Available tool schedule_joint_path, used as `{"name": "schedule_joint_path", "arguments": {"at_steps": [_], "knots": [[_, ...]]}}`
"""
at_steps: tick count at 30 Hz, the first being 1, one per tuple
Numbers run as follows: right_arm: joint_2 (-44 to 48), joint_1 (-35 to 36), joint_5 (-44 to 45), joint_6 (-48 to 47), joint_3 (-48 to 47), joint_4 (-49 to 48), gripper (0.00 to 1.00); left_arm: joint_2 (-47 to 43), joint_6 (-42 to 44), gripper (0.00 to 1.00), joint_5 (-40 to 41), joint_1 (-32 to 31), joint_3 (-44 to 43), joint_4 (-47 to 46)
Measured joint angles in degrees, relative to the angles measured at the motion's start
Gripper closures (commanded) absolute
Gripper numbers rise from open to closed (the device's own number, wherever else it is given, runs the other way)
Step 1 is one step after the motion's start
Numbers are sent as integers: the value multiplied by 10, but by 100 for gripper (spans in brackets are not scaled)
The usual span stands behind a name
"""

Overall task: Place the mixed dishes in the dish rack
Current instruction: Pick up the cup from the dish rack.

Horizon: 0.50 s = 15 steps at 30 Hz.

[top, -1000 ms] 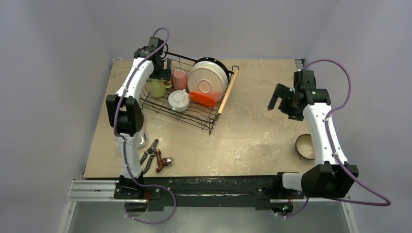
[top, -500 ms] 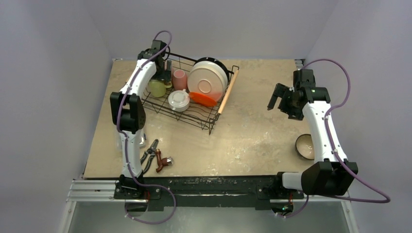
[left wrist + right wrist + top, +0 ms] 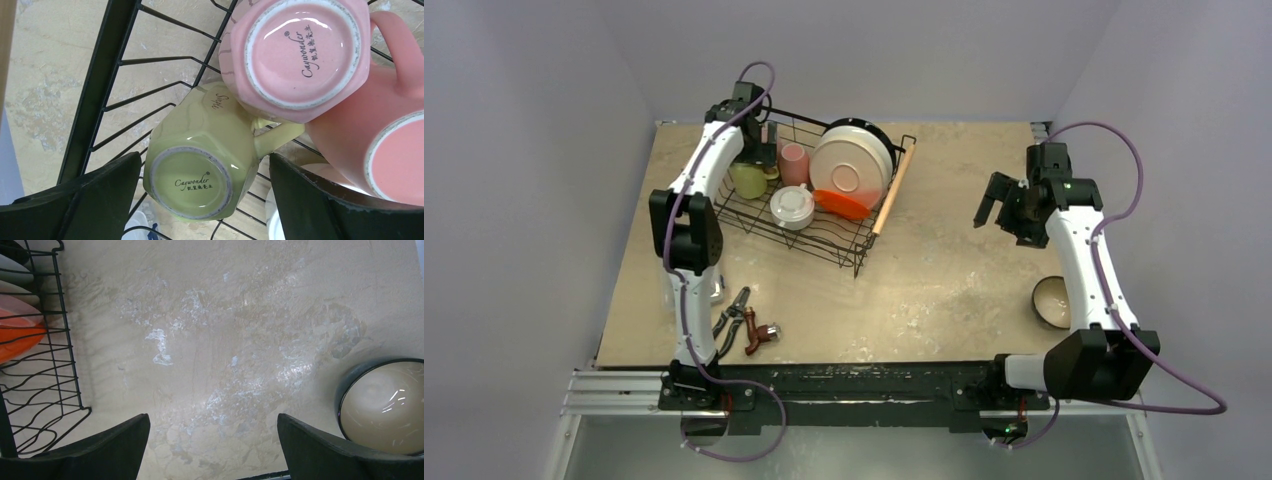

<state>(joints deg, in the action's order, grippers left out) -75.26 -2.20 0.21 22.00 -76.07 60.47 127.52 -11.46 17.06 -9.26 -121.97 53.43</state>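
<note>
The dish rack (image 3: pixel 864 240) holds a cream plate (image 3: pixel 852 160), a red plate (image 3: pixel 842 205), a pink mug (image 3: pixel 793 162), a white mug (image 3: pixel 793 206) and a yellow-green mug (image 3: pixel 747 180). My left gripper (image 3: pixel 761 150) hangs over the rack's far left corner. In the left wrist view it (image 3: pixel 205 200) is open, its fingers either side of the upturned yellow-green mug (image 3: pixel 200 165), beside two pink mugs (image 3: pixel 300 50). My right gripper (image 3: pixel 1004 205) is open and empty above bare table. The small dark bowl (image 3: pixel 1052 300) stands at the right edge and shows in the right wrist view (image 3: pixel 382 407).
Pliers (image 3: pixel 732 315) and a red-handled tool (image 3: pixel 761 332) lie near the front left. A clear box (image 3: pixel 711 290) sits partly behind the left arm. The rack's wooden handle (image 3: pixel 892 188) runs along its right side. The rack's corner (image 3: pixel 50 390) shows in the right wrist view.
My left wrist has come down slightly toward the yellow-green mug over the last second. The right arm and all dishes have stayed put.
</note>
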Motion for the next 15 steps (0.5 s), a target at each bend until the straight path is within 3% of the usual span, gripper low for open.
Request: {"name": "schedule_joint_path", "arguments": {"at_steps": [10, 15], "knots": [[-2, 0, -4, 0, 0, 0, 1, 2, 1, 2, -22, 10, 9, 3], [-2, 0, -10, 0, 0, 0, 1, 9, 1, 17, -36, 12, 9, 2]]}}
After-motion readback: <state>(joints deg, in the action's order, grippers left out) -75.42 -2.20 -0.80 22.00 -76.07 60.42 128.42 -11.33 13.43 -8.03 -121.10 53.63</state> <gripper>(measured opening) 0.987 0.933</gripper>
